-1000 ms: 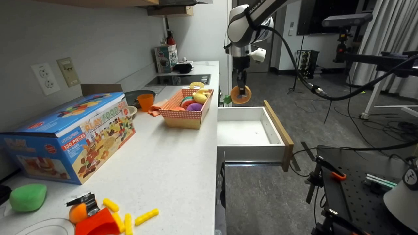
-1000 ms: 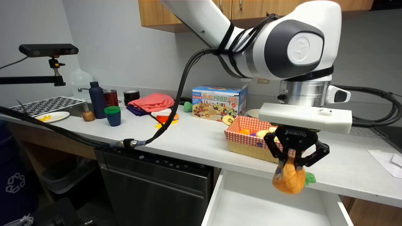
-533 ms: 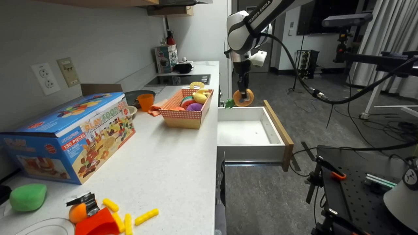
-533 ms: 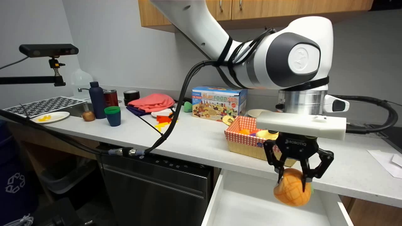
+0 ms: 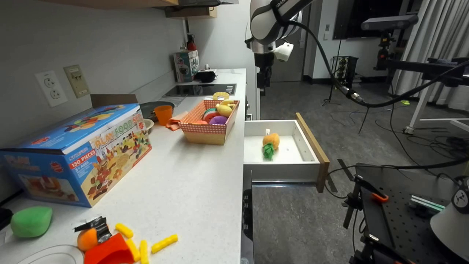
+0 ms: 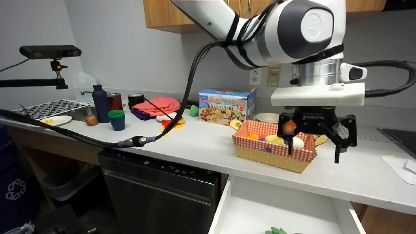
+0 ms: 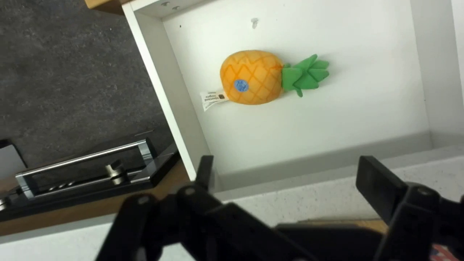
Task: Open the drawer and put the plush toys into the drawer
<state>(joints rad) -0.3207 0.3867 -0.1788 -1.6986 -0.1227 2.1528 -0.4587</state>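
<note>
Wrist view, bottom: my black gripper (image 7: 286, 163) gapes; orange plush pineapple (image 7: 268, 77) lies upper centre, in white-walled drawer (image 7: 315, 127), presumably for stowing.

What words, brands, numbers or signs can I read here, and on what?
"PLAY FOOD SET": play-food box
"130 PIECES": same box
"3+ AGES": same box
"ROBOTIQ": black housing above the open jaws
"FRAN", cut off: robot arm
Recycling sign: dark blue bin
Too small to read: tag and blue patch on the pineapple plush, round label on the basket, box's other print
</note>
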